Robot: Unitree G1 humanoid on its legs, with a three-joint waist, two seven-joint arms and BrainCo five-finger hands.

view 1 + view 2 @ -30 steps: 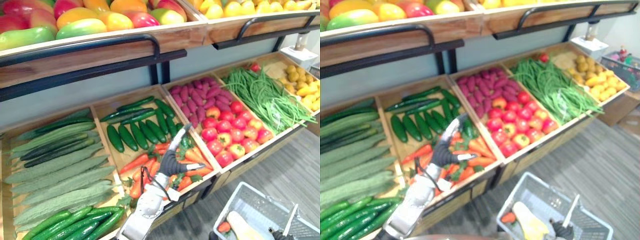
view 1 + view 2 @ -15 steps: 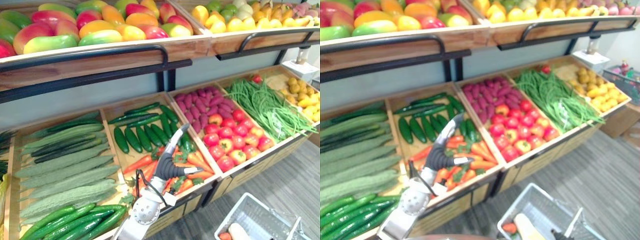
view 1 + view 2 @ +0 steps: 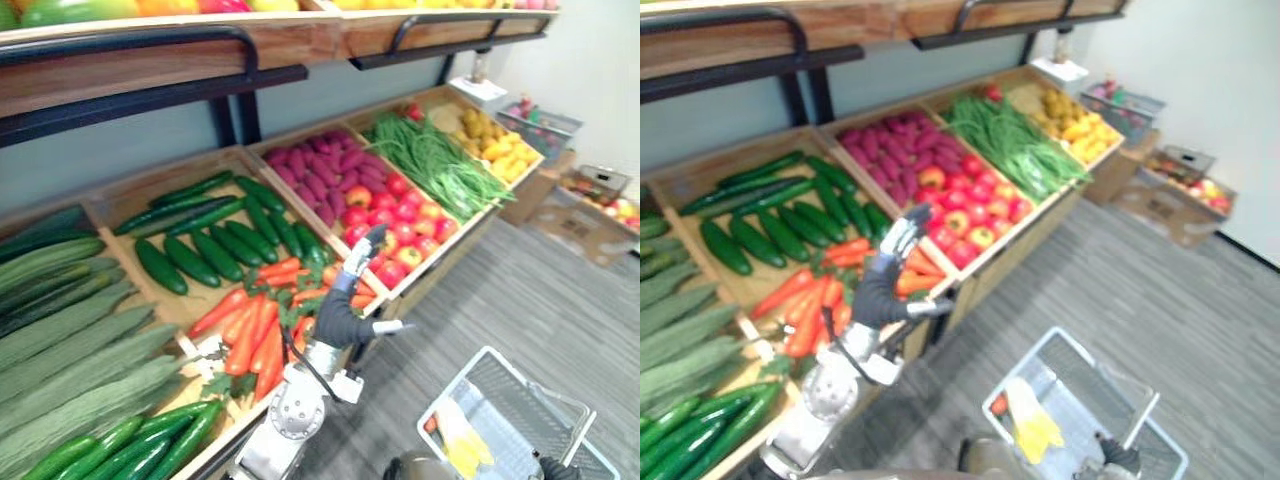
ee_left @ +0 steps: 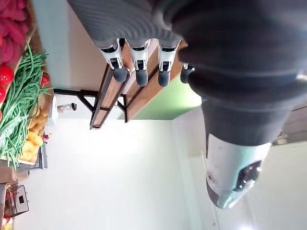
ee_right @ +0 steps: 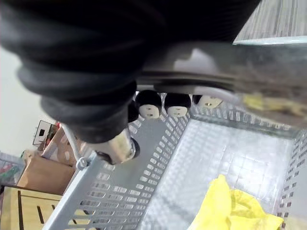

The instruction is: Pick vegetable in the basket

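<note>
1. The left hand [image 3: 345,300] is open. Its silver fingers [image 4: 139,60] are straight and side by side, the thumb [image 4: 230,177] stands apart, and nothing is between them. The hand is raised over the front edge of the wooden display stand [image 3: 440,262], with its fingertips pointing up toward the upper wooden shelves [image 3: 150,60]. It touches no produce.

2. The long orange carrots [image 3: 250,330] lie in the compartment just beside the left hand, on the robot's left of it. The round red and yellow fruits [image 3: 400,215] lie in the next compartment, on the robot's right of it.

3. Behind the carrots lie the dark green smooth cucumbers [image 3: 210,250]. Behind the red fruits lie the purple oblong tubers [image 3: 320,170].

4. Further compartments hold the thin green beans [image 3: 430,165], the small yellow lumpy produce [image 3: 490,140], the pale green ridged gourds [image 3: 70,350] and the slim bright green cucumbers [image 3: 130,450].

5. The right hand [image 5: 160,104] is closed round the grey metal handle bar [image 5: 240,76] of the grey perforated plastic basket [image 3: 1110,362]. The fingers curl under the bar.

6. The basket is over the grey striped floor [image 3: 560,290], well apart from the left hand. It hangs from the right hand, off the floor.

7. Inside the basket lie a yellow item [image 3: 1032,420] and a small orange piece [image 3: 998,405]. Neither can be identified by type.

8. Other vegetables are in the stand's compartments.
</note>
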